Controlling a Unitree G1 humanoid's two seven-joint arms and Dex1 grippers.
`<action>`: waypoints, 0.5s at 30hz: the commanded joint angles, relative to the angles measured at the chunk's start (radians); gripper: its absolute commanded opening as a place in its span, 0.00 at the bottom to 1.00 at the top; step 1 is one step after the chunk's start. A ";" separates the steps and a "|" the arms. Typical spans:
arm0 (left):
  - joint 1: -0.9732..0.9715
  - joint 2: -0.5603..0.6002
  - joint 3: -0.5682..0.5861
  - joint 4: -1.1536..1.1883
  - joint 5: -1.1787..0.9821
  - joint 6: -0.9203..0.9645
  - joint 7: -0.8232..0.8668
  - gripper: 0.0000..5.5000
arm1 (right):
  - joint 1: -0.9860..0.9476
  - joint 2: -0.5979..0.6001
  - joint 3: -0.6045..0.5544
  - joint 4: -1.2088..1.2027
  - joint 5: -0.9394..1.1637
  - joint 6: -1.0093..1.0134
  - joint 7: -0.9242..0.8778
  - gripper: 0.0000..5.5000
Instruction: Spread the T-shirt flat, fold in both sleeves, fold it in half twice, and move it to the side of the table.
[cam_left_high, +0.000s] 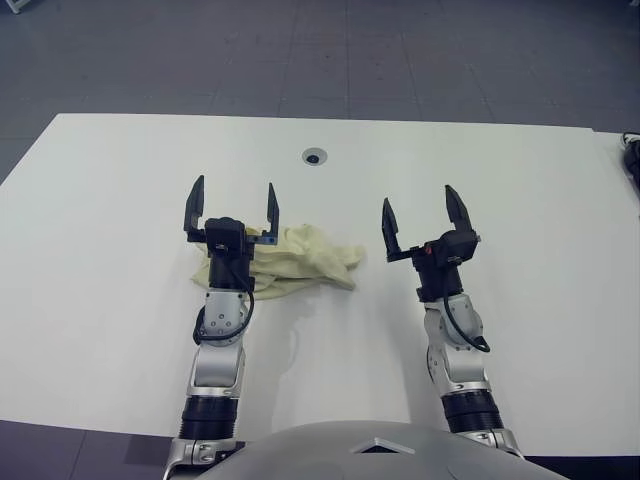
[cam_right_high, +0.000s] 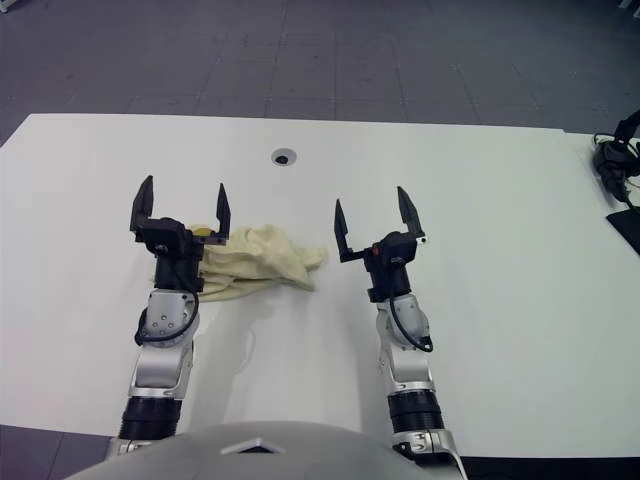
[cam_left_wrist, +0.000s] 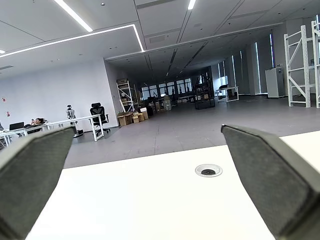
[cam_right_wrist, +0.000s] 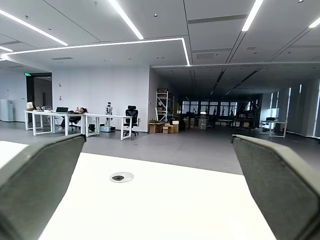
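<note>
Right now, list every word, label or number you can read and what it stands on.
Green sign, far off: too small to read.
Red notice, far off: too small to read.
T-shirt and table: no print visible.

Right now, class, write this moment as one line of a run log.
T-shirt: crumpled on table, unspread | left tool: open, empty, over shirt | right tool: open, empty, beside shirt, apart | folds: none done
</note>
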 joint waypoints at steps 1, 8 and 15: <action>-0.018 0.004 -0.003 0.019 0.004 -0.004 0.001 0.98 | -0.005 0.000 0.013 0.011 0.006 -0.008 0.015 0.98; -0.017 0.005 0.008 0.012 0.001 -0.003 0.007 0.98 | 0.052 -0.025 0.142 -0.039 0.062 -0.012 0.175 0.98; -0.028 0.002 0.014 0.023 0.003 -0.004 0.014 0.98 | 0.067 -0.051 0.198 -0.018 0.050 0.039 0.240 0.98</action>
